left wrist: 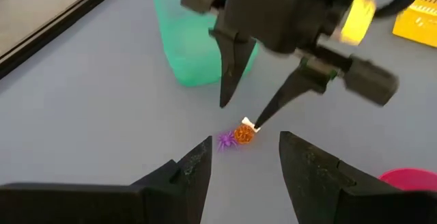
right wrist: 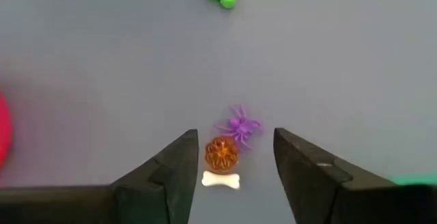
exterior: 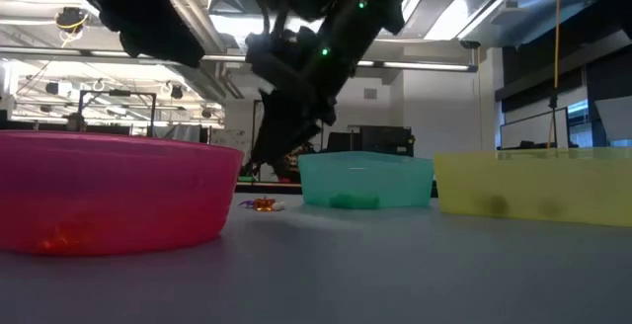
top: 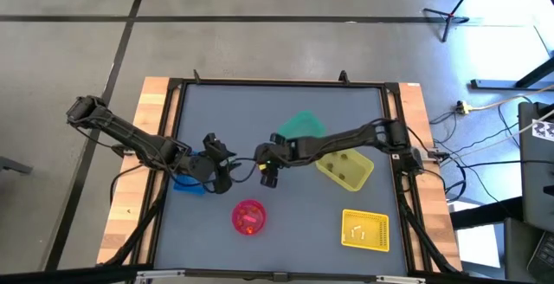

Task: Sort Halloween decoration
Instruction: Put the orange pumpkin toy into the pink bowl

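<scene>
The right claw (right wrist: pixel 229 166) hung with fingers apart directly over the orange pumpkin (right wrist: pixel 222 154) on the worktop (right wrist: pixel 102 60), white bone (right wrist: pixel 220 179) touching it, purple spider (right wrist: pixel 239 126) just beyond. The left claw (left wrist: pixel 242 162), also spread, waited nearby.

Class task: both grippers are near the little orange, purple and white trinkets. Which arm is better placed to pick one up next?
Right. The right gripper hangs open directly over the orange trinket, with purple spider and white bone between its fingers. The left gripper stands farther back.

pink bowl (exterior: pixel 109 191): translucent glossy plastic | table (top: pixel 286 132): matt, smooth | table edge (top: pixel 151 111): bare wood
</scene>
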Available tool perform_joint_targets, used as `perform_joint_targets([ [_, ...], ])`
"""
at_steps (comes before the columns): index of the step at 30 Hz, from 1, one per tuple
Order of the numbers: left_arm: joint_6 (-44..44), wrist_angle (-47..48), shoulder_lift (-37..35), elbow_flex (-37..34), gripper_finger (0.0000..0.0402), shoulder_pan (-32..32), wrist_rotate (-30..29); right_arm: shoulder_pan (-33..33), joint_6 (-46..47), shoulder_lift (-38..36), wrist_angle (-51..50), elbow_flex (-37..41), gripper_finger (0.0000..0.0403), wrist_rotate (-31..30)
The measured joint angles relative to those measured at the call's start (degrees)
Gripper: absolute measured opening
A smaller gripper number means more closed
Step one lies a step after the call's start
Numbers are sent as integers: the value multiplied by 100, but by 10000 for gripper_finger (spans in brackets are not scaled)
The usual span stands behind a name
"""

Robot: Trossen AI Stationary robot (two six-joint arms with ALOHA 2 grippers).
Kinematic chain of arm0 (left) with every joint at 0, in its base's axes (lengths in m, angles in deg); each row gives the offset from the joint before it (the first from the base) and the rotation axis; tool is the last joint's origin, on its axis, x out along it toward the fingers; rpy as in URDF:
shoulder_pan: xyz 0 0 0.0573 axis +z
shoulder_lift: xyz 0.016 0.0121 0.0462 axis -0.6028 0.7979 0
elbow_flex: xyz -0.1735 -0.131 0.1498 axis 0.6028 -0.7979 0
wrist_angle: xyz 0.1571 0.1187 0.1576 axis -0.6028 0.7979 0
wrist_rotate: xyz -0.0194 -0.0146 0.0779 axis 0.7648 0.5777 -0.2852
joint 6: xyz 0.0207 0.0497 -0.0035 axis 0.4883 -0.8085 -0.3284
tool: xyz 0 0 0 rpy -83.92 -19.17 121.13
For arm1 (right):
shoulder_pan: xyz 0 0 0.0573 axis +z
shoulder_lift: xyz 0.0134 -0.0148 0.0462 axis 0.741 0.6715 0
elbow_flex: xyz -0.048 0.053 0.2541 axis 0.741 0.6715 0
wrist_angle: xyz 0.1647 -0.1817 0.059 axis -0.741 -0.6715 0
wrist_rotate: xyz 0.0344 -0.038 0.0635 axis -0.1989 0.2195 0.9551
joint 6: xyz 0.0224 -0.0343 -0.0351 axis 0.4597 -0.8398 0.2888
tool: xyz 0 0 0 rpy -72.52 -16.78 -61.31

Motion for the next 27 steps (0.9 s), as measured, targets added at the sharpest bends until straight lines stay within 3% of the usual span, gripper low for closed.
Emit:
perform_joint_targets([
  [14, -7, -100, 0, 0, 154, 4, -7, 4, -5, 558, 96, 2, 188, 54],
  [27, -4, -102, 0, 0, 154, 4, -7, 5, -23, 575, 59, 0, 188, 356],
])
